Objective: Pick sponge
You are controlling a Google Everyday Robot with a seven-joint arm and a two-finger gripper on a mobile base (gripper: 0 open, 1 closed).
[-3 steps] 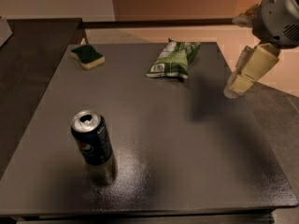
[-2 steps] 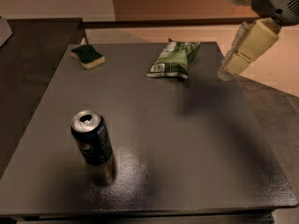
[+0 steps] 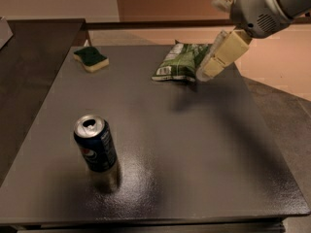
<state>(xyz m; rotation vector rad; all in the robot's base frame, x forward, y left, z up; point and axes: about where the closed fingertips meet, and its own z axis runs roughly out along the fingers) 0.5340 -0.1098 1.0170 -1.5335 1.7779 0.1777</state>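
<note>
Camera view: sponge (image 3: pixel 91 58) sits flat on the dark table (image 3: pixel 204 159) at the far left corner, green scouring side up, yellow foam below. Nothing is touching it.

The gripper (image 3: pixel 204 74) hangs in the air at the far right side, tip angled down-left over the right end of the green-and-white snack bag (image 3: pixel 176 62). Can't tell whether it touches the bag, but it is open. Nothing visible in its hold.

The snack bag lies between gripper and sponge, and gripper and sponge are well apart. A Pepsi can (image 3: pixel 95 143) stands upright near the front left, away from both.

Progress: early, in the approach phase. No contact with or grasp of the sponge, and it is not lifted. Left to do, as I judge it: travel left across the far edge past the bag, line up over the sponge, descend, close on it, lift. Bag could get bumped on the way, while the can looks out of the path.
</note>
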